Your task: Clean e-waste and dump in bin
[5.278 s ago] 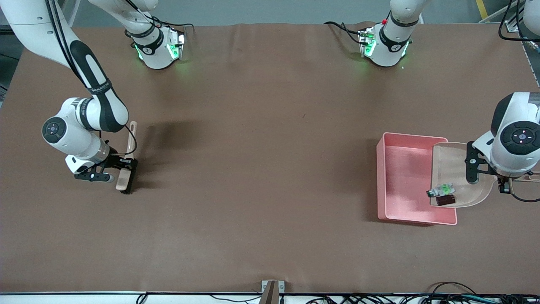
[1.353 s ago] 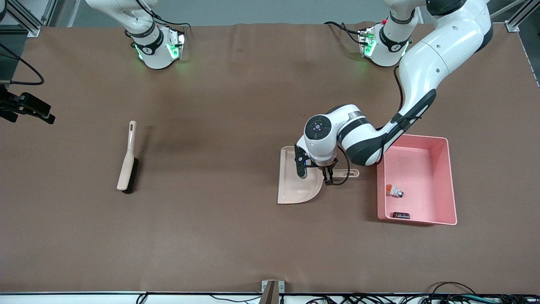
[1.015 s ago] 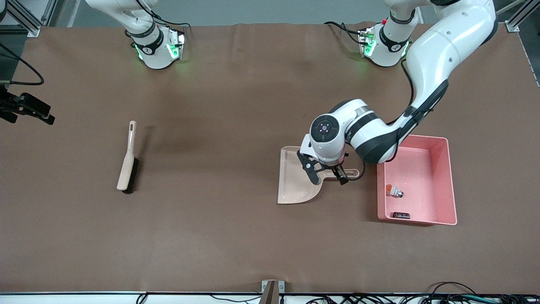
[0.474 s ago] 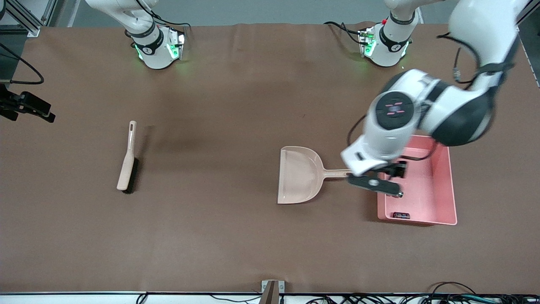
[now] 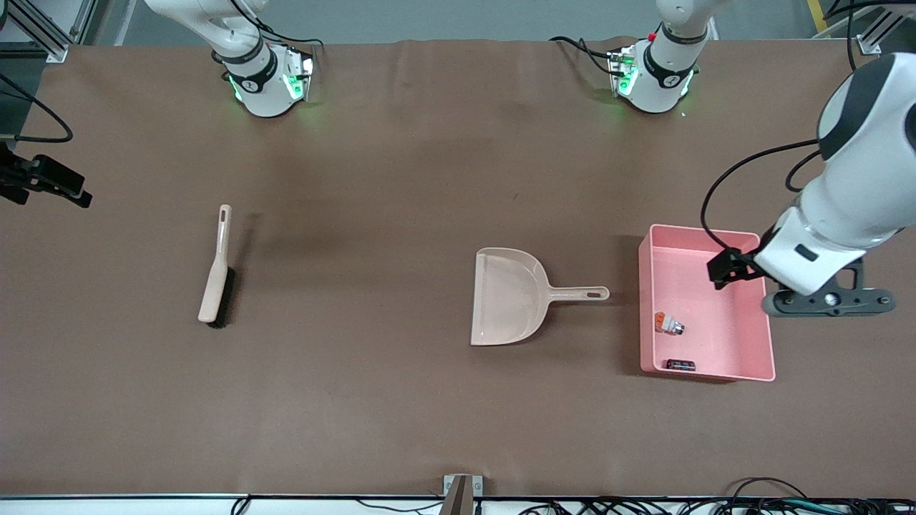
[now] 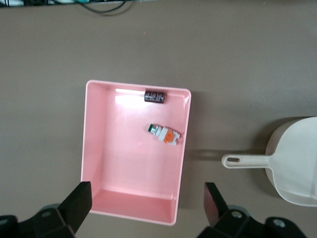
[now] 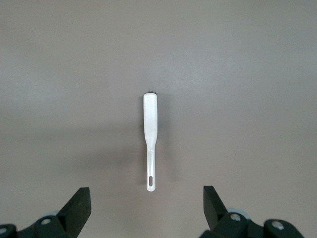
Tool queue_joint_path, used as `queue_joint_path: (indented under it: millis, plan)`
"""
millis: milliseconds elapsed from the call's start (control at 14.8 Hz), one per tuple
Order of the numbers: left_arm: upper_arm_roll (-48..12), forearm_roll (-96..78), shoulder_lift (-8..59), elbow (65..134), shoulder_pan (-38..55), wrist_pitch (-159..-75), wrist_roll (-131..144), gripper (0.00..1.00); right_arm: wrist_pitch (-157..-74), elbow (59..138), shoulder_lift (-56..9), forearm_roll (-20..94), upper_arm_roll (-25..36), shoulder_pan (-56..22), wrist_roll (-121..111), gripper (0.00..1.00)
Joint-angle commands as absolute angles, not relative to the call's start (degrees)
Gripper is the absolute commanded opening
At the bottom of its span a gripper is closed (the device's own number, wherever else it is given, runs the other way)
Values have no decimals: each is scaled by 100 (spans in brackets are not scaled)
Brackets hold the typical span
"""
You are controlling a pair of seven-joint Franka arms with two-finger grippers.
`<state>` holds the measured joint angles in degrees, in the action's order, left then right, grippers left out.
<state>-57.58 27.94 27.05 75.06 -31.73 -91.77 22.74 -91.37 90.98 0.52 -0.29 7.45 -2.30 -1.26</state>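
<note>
Now, in the front view, the left gripper (image 5: 830, 302) hung in the air over the bin (image 5: 647, 300), at the bin's edge toward the left arm's end of the table; half a second earlier it had been over the bin's other edge, beside the dustpan handle, and a second earlier it was over the dustpan (image 5: 512, 297) itself. Its fingers stood wide apart and held nothing. The dustpan lay flat on the table where it had been released, its handle pointing at the bin. Both pieces of e-waste lay inside the bin, unmoved: the white-and-silver part (image 5: 668, 323) near the wall toward the dustpan, the dark cylinder (image 5: 680, 365) against the wall nearest the front camera. The right gripper (image 5: 44, 182) waited at the table's edge at the right arm's end, as before. The brush (image 5: 215, 270) lay unmoved toward that end.

From the left wrist view, the left gripper's fingers (image 6: 78, 202) stood wide apart above the bin (image 6: 94, 148), with the white-and-silver part (image 6: 164, 134), the dark cylinder (image 6: 154, 96) and the dustpan (image 6: 294, 166) in sight.

From the right wrist view, the right gripper's fingers (image 7: 78, 203) were spread wide and empty, high above the brush (image 7: 150, 139).
</note>
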Motion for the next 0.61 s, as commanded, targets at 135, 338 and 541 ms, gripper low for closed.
queue_joint_path:
  millis: [135,338,541]
  plan:
    - [-3100,1111,1399,7690,-1762,-9114,1242,100,-9088,9079,79,-35,738,-202,-61,100]
    - [-1595,511,741,8128,-776,-9097,564,100,-9079,9079,79,-35,738,-202,-53,100]
    - [-320,-148,-41,8944,85,-9140,414,100,-9079,9079,79,-26,738,-193,-53,100]
